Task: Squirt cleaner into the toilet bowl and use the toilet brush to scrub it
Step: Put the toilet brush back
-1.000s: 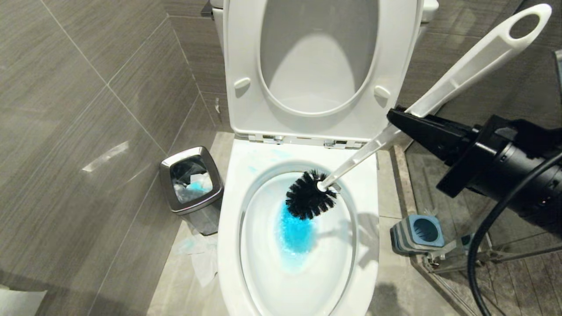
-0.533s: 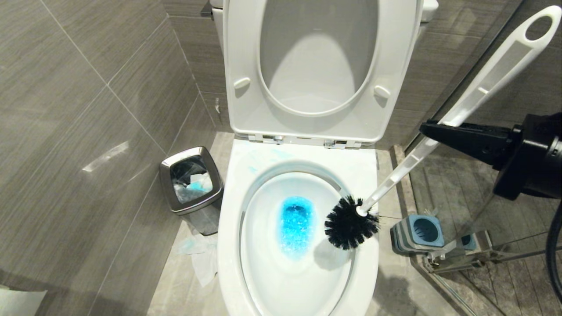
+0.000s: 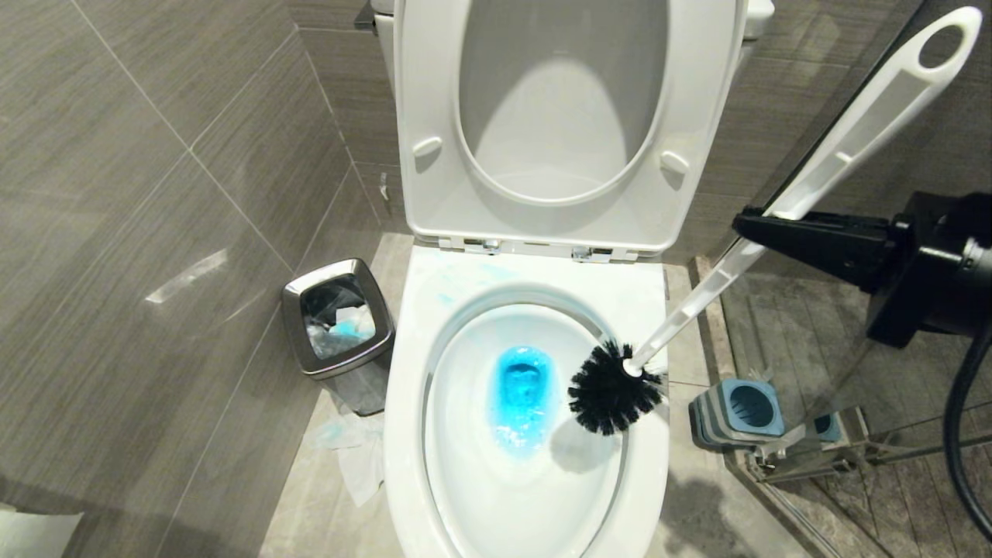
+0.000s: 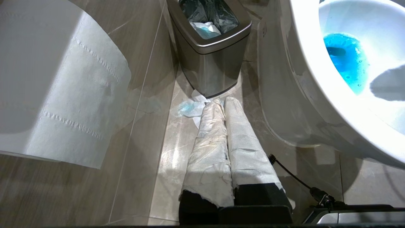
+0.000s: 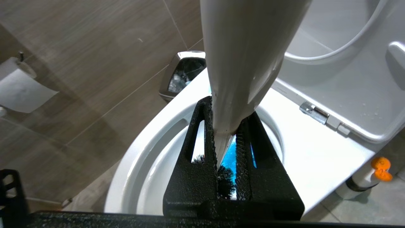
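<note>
Right gripper [image 3: 748, 225] reaches in from the right, fingers clamped; left gripper [image 4: 221, 107] hangs low, fingers together.

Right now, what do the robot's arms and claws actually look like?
The right gripper has two matte black, wedge-shaped plastic fingers with slotted cut-outs and ribbed inner pads, on a bulky black wrist trailing a black cable. The left gripper has two long fingers wrapped in stained white paper over black bases.
</note>
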